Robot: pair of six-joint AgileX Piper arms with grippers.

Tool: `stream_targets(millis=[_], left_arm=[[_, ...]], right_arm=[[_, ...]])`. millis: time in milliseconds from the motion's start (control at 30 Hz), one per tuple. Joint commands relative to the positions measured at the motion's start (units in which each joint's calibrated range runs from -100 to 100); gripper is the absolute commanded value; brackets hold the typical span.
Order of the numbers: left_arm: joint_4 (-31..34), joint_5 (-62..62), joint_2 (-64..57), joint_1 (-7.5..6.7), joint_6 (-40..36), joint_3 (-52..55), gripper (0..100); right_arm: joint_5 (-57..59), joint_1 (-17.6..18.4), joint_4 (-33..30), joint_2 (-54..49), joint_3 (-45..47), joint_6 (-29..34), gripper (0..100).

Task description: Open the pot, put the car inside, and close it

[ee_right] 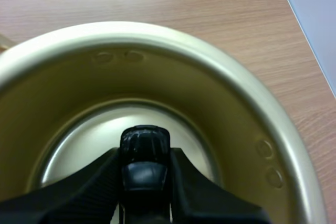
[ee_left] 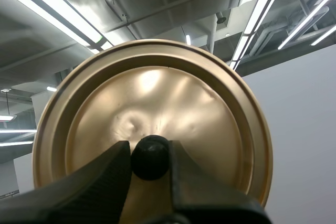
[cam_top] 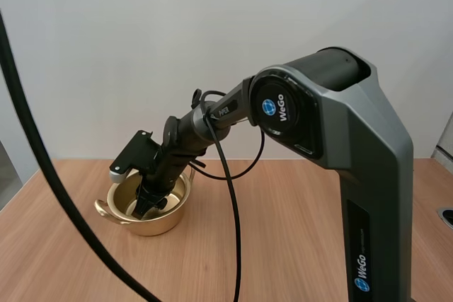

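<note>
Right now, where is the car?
In the right wrist view the right hand pinches the car inside the open pot, left on the table.

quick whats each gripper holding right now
Left gripper: closed on the lid, pinching its knob.
Right gripper: closed on the car, down inside the pot.

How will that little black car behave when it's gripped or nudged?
The car looks rigid and glossy, so it could slip in the right end effector. It looks small against the pot, so it is likely light. If its wheels turn, it may roll on the smooth pot floor once released.
</note>
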Motion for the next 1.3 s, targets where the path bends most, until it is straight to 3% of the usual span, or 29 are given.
stream_targets(millis=[0,500,633,733,833,933,1033,1133,1200,1267], left_arm=[[0.0,0.0,0.0,0.04,0.0,0.0,0],[0.0,0.7,0.0,0.04,0.4,0.0,0],[0.0,1.1,0.0,0.04,0.4,0.0,0],[0.0,1.7,0.0,0.04,0.4,0.0,0],[0.0,2.2,0.0,0.04,0.4,0.0,0],[0.0,2.2,0.0,0.04,0.4,0.0,0],[0.0,2.2,0.0,0.04,0.4,0.0,0],[0.0,2.2,0.0,0.04,0.4,0.0,0],[0.0,2.2,0.0,0.04,0.4,0.0,0],[0.0,2.2,0.0,0.04,0.4,0.0,0]], right_arm=[[-0.1,0.0,-0.6,0.0,-0.1,0.0,0],[0.5,0.0,-2.7,0.0,-0.1,0.0,0],[0.5,0.0,-2.3,0.0,-0.1,0.0,35],[0.1,0.0,-1.9,0.0,-0.1,0.4,54],[0.0,0.0,-0.4,0.0,-0.1,0.8,67],[0.0,0.0,0.2,0.0,-0.1,0.8,73],[-0.6,0.0,0.2,-0.2,-0.1,0.8,73],[-2.1,0.0,0.2,-2.3,-0.1,0.8,67],[-2.9,0.0,0.2,-4.8,-0.1,0.8,55],[-3.2,0.0,0.2,-8.4,-0.1,0.8,31]])
